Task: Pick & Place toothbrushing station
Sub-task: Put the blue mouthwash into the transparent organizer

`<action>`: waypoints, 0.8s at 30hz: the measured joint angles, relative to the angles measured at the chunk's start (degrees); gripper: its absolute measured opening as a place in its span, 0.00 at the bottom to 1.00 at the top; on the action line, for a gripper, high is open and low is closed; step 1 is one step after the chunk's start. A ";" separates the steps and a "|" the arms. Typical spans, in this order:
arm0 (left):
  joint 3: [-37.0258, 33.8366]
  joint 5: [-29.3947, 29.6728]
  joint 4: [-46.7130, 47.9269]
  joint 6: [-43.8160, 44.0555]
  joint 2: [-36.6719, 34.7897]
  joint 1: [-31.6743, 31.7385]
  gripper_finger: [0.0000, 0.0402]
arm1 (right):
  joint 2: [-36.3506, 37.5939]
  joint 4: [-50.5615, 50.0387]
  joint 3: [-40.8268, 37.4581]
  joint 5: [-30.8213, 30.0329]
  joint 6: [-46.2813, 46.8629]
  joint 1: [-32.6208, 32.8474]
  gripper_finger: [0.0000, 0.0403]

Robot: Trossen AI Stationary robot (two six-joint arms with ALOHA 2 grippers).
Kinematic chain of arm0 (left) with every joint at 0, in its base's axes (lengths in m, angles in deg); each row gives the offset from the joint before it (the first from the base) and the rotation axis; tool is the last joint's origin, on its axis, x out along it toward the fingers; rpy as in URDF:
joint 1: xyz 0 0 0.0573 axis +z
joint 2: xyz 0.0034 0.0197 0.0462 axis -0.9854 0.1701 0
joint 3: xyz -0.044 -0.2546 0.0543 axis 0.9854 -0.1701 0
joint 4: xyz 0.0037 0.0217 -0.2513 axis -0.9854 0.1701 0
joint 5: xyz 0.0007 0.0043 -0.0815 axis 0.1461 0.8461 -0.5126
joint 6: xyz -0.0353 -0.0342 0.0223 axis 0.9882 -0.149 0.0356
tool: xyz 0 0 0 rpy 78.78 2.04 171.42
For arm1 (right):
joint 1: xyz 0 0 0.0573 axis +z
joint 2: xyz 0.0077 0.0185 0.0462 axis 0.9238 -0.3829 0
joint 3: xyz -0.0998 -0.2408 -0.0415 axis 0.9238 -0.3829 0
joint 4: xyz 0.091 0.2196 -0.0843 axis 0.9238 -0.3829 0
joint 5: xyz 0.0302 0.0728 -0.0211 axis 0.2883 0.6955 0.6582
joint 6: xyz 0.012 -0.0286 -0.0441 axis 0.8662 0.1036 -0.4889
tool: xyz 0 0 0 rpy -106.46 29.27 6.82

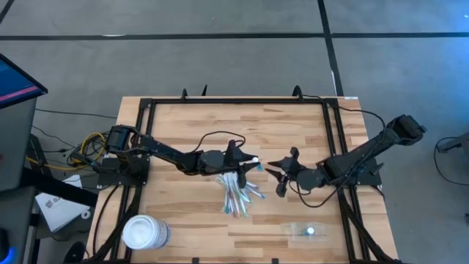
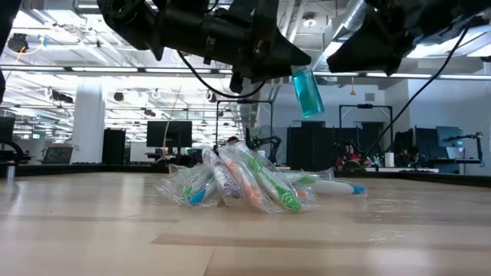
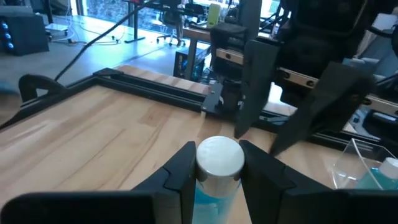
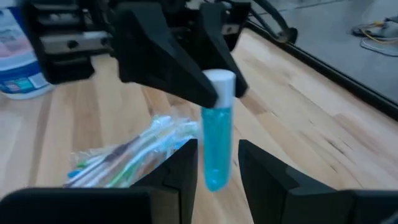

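My left gripper (image 1: pixel 245 161) is shut on a small blue tube with a white cap (image 2: pixel 308 92), held over the middle of the table, above and just beyond a pile of wrapped toothbrushes (image 1: pixel 238 194). My right gripper (image 1: pixel 278 178) is open and empty, a short way to the tube's right and facing it; in the right wrist view its fingers (image 4: pixel 186 165) frame the tube (image 4: pixel 216 143) without touching it. The see-through holder (image 1: pixel 308 230) lies on the table near the front right; it also shows in the left wrist view (image 3: pixel 367 168). My left gripper pinches the tube between its two fingers at the white cap (image 3: pixel 217 177). The fingers (image 4: pixel 186 81) come from the table's left and lie across the tube. The tube hangs nearly upright, cap up, its blue body (image 2: pixel 309 98) below the fingers and clear of the table.
A large white round tub (image 1: pixel 145 232) stands at the front left corner. A black frame (image 1: pixel 234 103) runs round the table's edges. The toothbrush pile (image 2: pixel 238 184) lies under and just in front of my left gripper. Bare wood shows at the far half of the table.
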 joint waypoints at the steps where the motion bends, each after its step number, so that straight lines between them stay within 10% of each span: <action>1: 0.00 0.01 -0.06 0.03 0.00 0.04 0.23 | 0.00 0.73 0.00 0.92 -0.16 -0.51 0.27; 24: -0.13 1.01 0.51 0.13 0.00 0.13 0.23 | -6.50 8.88 0.00 6.87 -8.52 -5.23 0.27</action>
